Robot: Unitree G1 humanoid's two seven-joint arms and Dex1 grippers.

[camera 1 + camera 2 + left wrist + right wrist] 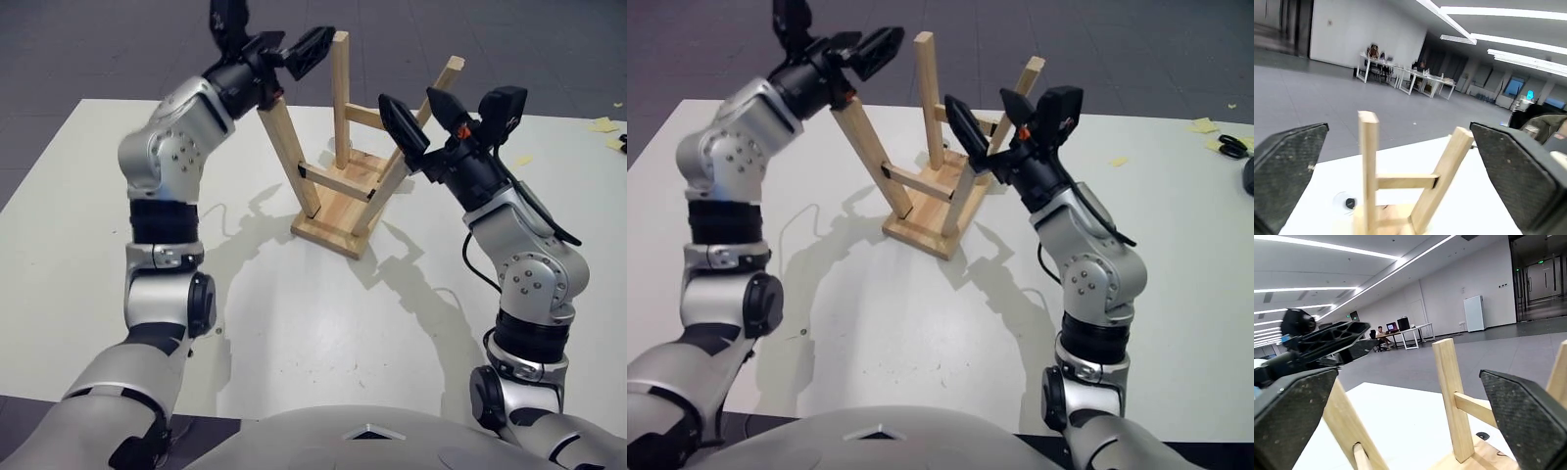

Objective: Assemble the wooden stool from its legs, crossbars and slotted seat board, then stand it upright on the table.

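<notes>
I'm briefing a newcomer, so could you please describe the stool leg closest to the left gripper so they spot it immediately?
A wooden stool rests upside down on the white table, legs pointing up. The leg rises from the seat's near left corner, leaning leftwards. Unlike the others, its top ends just below the open left gripper.

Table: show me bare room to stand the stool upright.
Free: the broad table patch between the stool and the robot, flanked by both arms. Crowded: around the stool's legs, where the left gripper and right gripper stand open; paper scraps litter the far right corner.
</notes>
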